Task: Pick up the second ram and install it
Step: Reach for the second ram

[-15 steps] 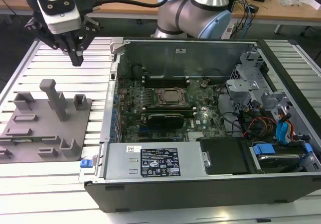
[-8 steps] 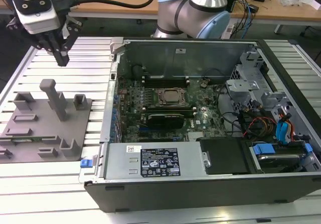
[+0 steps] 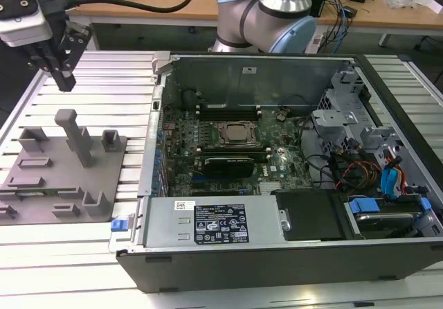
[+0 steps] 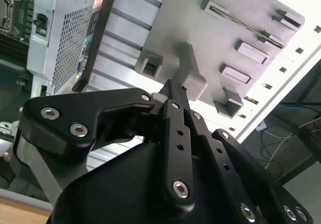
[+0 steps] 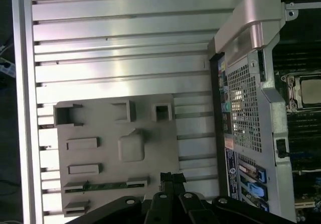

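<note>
While black fingers (image 5: 167, 179) meet, flat green second ram (image 5: 105, 186) slotted in matte grey fixture (image 5: 150, 148).

The gripper (image 3: 66, 82) is held at the exterior view's far left, pointed downward. Its fingers (image 4: 173, 96) are pressed together. The arm (image 3: 270, 7) is seen at the far edge.

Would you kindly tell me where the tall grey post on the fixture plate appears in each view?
Exterior view: post on the plate, to the exterior view's left of the computer case.
Second wrist view: post just beyond the gripper.
First wrist view: post mid-plate.
Shared landmark: the computer case.
</note>
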`<state>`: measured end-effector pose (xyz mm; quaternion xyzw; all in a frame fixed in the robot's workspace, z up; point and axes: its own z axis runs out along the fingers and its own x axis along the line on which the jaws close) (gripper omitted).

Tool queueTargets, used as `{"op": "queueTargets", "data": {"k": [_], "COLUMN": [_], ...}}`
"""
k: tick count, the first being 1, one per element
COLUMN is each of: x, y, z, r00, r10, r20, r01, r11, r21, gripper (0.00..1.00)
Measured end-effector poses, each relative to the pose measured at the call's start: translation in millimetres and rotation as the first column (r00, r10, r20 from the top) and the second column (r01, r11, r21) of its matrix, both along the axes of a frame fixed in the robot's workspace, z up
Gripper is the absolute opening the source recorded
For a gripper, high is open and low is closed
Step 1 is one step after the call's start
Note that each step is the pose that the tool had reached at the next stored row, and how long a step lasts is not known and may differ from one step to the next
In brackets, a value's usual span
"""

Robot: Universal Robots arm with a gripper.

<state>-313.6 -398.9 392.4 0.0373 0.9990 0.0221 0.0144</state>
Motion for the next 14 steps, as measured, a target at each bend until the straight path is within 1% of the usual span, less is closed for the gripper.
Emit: {"op": "queueTargets", "data": {"k": [2,3,7,8,9,11,12,14], "x": [-6.1,-11.7,-21.7,-27.0,-30.2,-34.4,-39.7,-46.2], "y": [0.0,0.0,0.0,0.0,0.0,0.0,0.0,0.0], "z": [-0.1,-0.1,-0.2,-0.2,-0.3,-0.4,-0.4,-0.5], "r00": [1.0,1.0,1.0,1.0,1.0,1.0,1.0,1.0], "r10": [0.0,0.0,0.0,0.0,0.0,0.0,0.0,0.0], "r20": [0.0002,0.0003,0.0004,0.0005,0.0006,0.0007,0.0007,0.0008], "r01": [0.0,0.0,0.0,0.0,0.0,0.0,0.0,0.0], "r11": [1.0,1.0,1.0,1.0,1.0,1.0,1.0,1.0], "r21": [0.0,0.0,0.0,0.0,0.0,0.0001,0.0,0.0], "gripper": [0.11,0.11,0.11,0.11,0.11,0.11,0.11,0.11]}}
